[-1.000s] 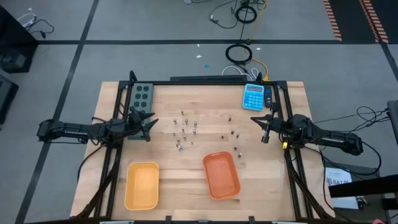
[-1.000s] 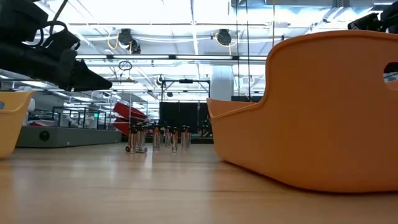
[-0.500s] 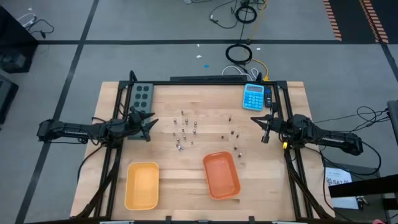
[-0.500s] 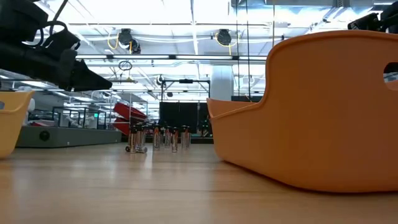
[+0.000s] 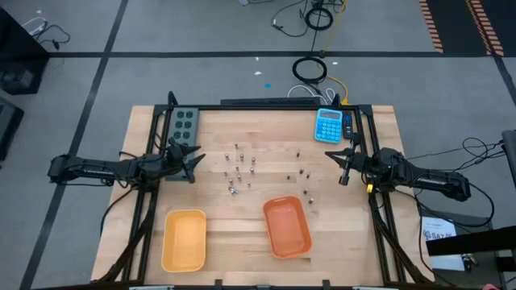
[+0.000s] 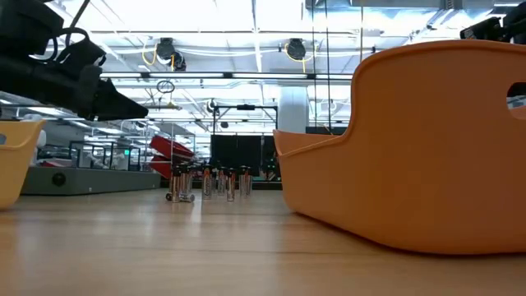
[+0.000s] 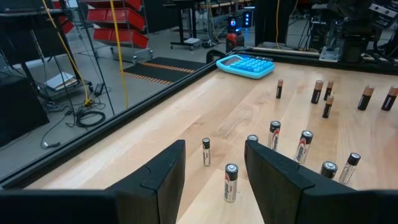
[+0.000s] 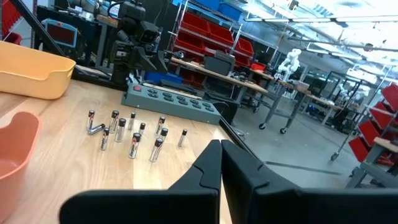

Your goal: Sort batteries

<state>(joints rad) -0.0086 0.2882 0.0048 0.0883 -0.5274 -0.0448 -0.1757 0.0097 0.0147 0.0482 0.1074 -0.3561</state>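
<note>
1. Batteries (image 5: 239,171) stand mid-surface (image 5: 266,137) in a loose cluster, most upright, at least one lying flat at the near edge of the group. A smaller scatter (image 5: 303,172) sits to the right, near the orange tray (image 5: 287,226). None is in either tray yet.

2. Left pincer (image 5: 193,161) hovers at the left edge, jaws part open, holding nothing, aimed at the cluster. Wrist view shows one cell (image 7: 231,182) between its fingers' line of sight, others close behind.

3. Right pincer (image 5: 342,167) waits at the right edge, jaws closed and empty.

4. Risk: cells stand close together. Open jaws coming in low could catch a neighbour and topple several; fallen cells are likely to roll on the smooth wood.

5. Risk: a rolling cell could reach the surface edge or lodge against the power strip (image 5: 182,123) or calculator (image 5: 329,125), out of easy reach.

6. Risk: cells are slim. An off-centre close may pinch one at its tip and tilt or flick it out.

7. Risk: sizes differ only slightly from above, so a cell could land in the wrong tray; yellow tray (image 5: 184,239) and orange tray sit near each other.

8. Risk: the flat cell needs a different approach than the upright ones.
</note>
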